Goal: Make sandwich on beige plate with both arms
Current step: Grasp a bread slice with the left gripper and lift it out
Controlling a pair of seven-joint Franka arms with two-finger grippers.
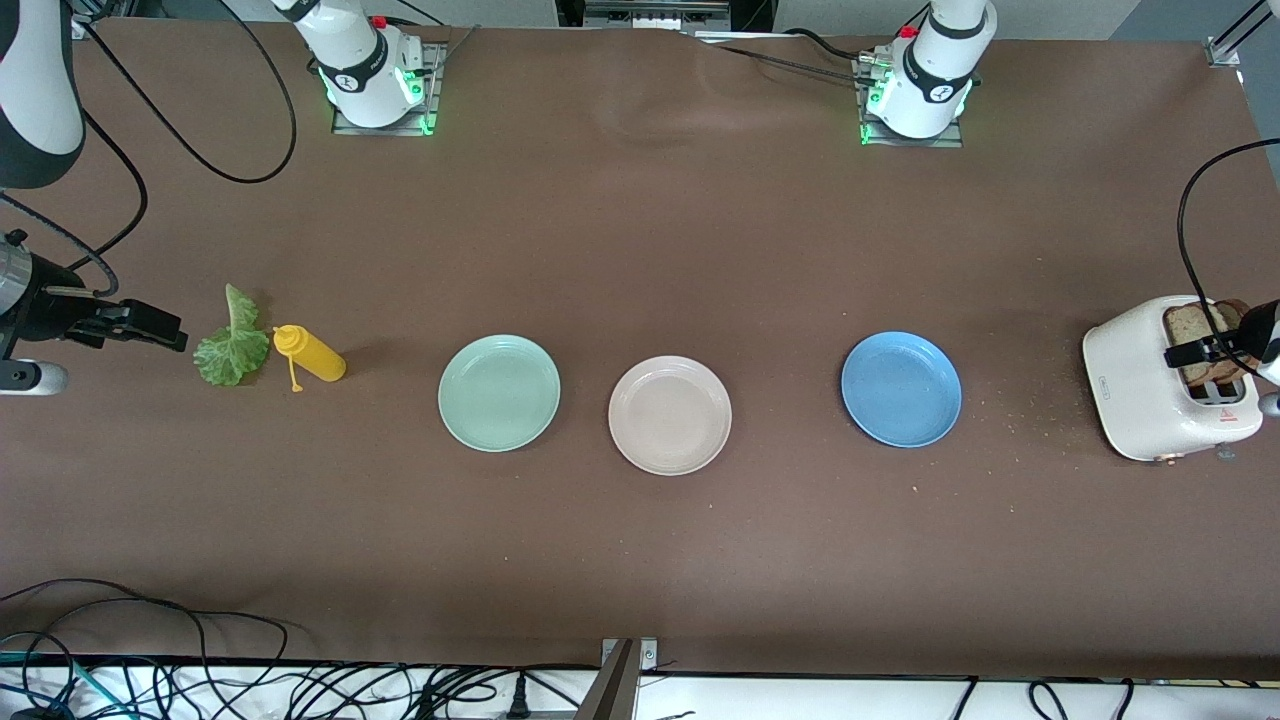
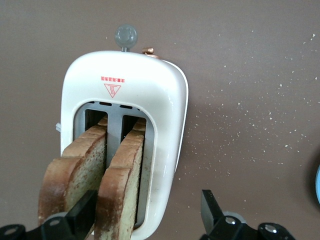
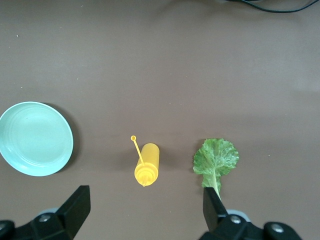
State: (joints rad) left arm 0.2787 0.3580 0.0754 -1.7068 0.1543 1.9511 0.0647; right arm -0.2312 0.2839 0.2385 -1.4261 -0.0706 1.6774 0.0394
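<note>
Three plates lie in a row nearest the front camera, the beige plate (image 1: 670, 414) bare between a mint one (image 1: 499, 392) and a blue one (image 1: 901, 389), so we judge no sandwich is begun. At the left arm's end our left gripper (image 2: 145, 215) hangs spread astride one of two bread slices (image 2: 120, 190) standing in the toaster (image 1: 1165, 385), not yet clamped; its wrist view shows that straddle. Our right gripper (image 3: 145, 212) waits open over the lettuce (image 1: 232, 342) and the yellow bottle (image 1: 312, 353).
</note>
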